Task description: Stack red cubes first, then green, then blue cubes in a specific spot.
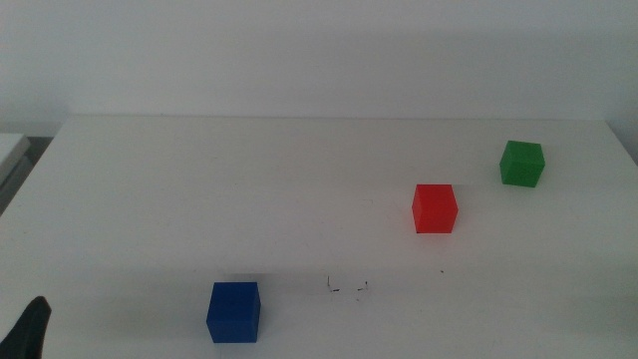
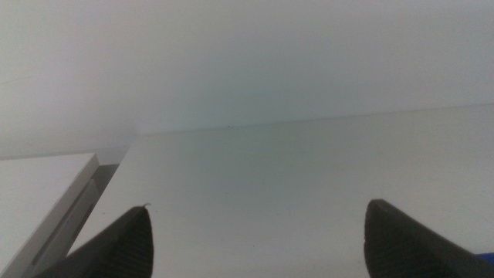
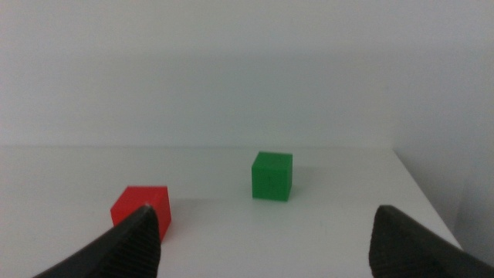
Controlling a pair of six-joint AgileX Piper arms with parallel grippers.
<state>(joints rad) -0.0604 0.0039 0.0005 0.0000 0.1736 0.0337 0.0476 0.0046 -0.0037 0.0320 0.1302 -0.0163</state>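
The red cube [image 1: 435, 208] sits on the white table [image 1: 249, 179], right of centre. The green cube [image 1: 521, 163] sits apart from it, farther back and to the right. The blue cube [image 1: 233, 311] sits near the front, left of centre. My left gripper [image 2: 258, 207] is open and empty, and only its dark tip [image 1: 30, 329] shows at the bottom left corner of the middle view. My right gripper [image 3: 264, 210] is open and empty and is out of the middle view. Ahead of it lie the red cube [image 3: 143, 207] and the green cube [image 3: 272, 175].
Small dark marks [image 1: 349, 287] are on the table surface near the front centre. A white ledge [image 1: 10, 150] stands beside the table's left edge and also shows in the left wrist view [image 2: 46, 193]. A white wall runs behind the table.
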